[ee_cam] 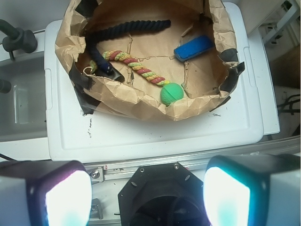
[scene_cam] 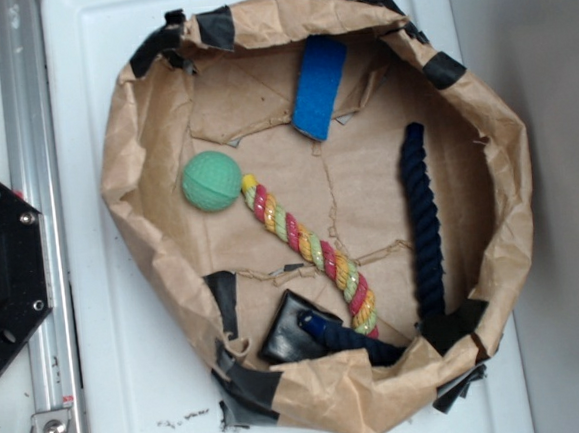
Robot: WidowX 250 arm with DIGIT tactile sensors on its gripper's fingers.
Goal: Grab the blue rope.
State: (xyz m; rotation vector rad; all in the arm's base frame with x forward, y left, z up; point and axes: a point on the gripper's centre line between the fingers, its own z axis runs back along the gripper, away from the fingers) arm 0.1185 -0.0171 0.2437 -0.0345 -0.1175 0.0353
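The blue rope point(scene_cam: 422, 216), thick, twisted and almost black, lies inside the brown paper basket point(scene_cam: 126, 179) along its right side and bends along the bottom towards a black piece. In the wrist view the rope point(ee_cam: 127, 27) lies at the back of the basket point(ee_cam: 136, 96). My gripper point(ee_cam: 147, 197) is open and empty, its two fingers point(ee_cam: 61, 197) wide apart, far from the basket over the black robot base point(ee_cam: 162, 197). The gripper does not show in the exterior view.
Inside the basket lie a pink-green-yellow braided rope point(scene_cam: 312, 247) with a green ball point(scene_cam: 211, 180) at its end, a flat bright blue rectangular piece point(scene_cam: 317, 86) and a black piece point(scene_cam: 290, 329). The basket sits on a white lid point(scene_cam: 114, 411). A metal rail point(scene_cam: 25, 147) runs at the left.
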